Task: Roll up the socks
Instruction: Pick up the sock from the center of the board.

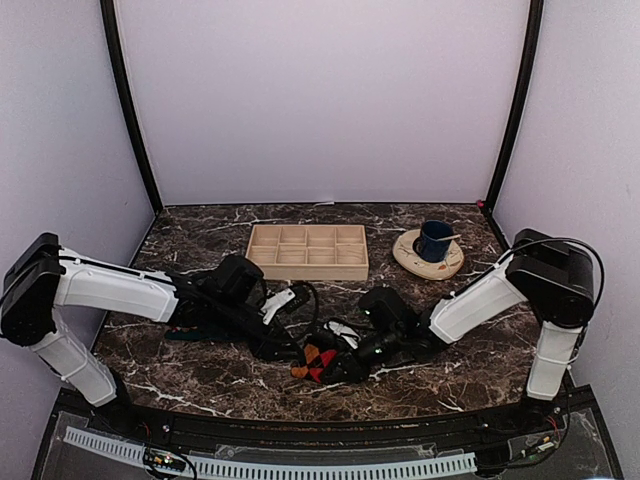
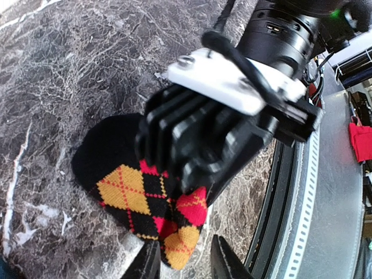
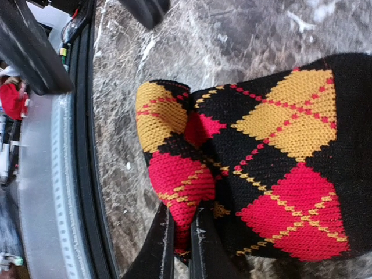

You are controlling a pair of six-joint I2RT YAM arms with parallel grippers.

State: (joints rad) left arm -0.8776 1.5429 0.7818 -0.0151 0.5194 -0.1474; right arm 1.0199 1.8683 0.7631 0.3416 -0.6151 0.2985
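The black sock with orange and red argyle diamonds (image 2: 125, 189) lies crumpled near the table's front edge (image 1: 312, 362). My right gripper (image 3: 183, 235) is shut on a red fold of this sock (image 3: 279, 145), and its black body (image 2: 197, 139) covers the sock's middle in the left wrist view. My left gripper (image 2: 185, 261) is open, with the sock's orange tip lying just ahead of its two fingers (image 2: 148, 263). A dark teal piece of cloth (image 1: 186, 334) shows under my left arm, mostly hidden.
A wooden tray with several compartments (image 1: 262, 262) stands at the back middle. A blue cup (image 1: 435, 240) sits on a round plate (image 1: 410, 255) at the back right. The table's black front rail (image 2: 279, 192) runs close beside the sock.
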